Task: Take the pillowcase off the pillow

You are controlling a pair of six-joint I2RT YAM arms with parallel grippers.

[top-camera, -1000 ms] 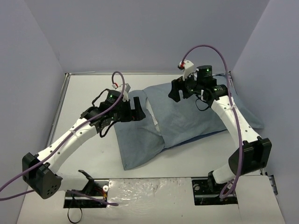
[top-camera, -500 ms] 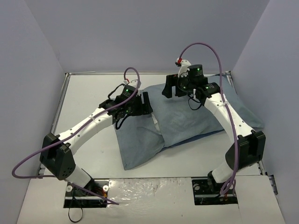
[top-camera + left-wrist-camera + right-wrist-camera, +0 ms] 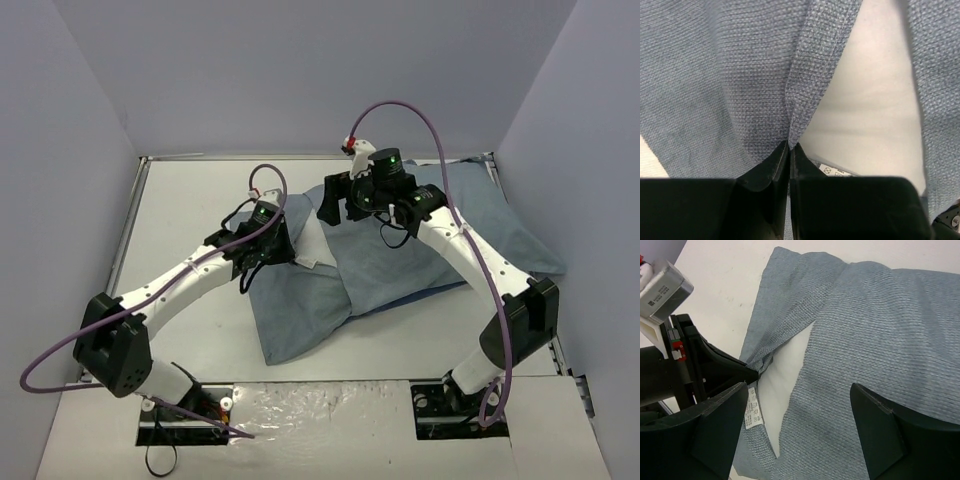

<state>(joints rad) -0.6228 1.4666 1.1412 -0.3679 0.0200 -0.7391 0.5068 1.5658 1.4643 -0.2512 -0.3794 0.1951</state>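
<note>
1. Overhead, the pillowcase (image 3: 400, 260) was seen lying diagonally, its open end nearest the left gripper (image 3: 285, 245).
2. At the left wrist, its hem was pinched by closed jaws, the pillow (image 3: 875, 100) exposed just beside.
3. From the right wrist, the right gripper (image 3: 799, 390) was held wide, empty, over the opening.

Grey-blue pillowcase (image 3: 400, 260) lay rumpled, plain face up, its stitched hem nipped tight between the left fingers (image 3: 762, 175). Just beyond those tips the opening gaped, and the plain white pillow (image 3: 787, 370) showed through, below the spread right fingers (image 3: 715, 430).
</note>
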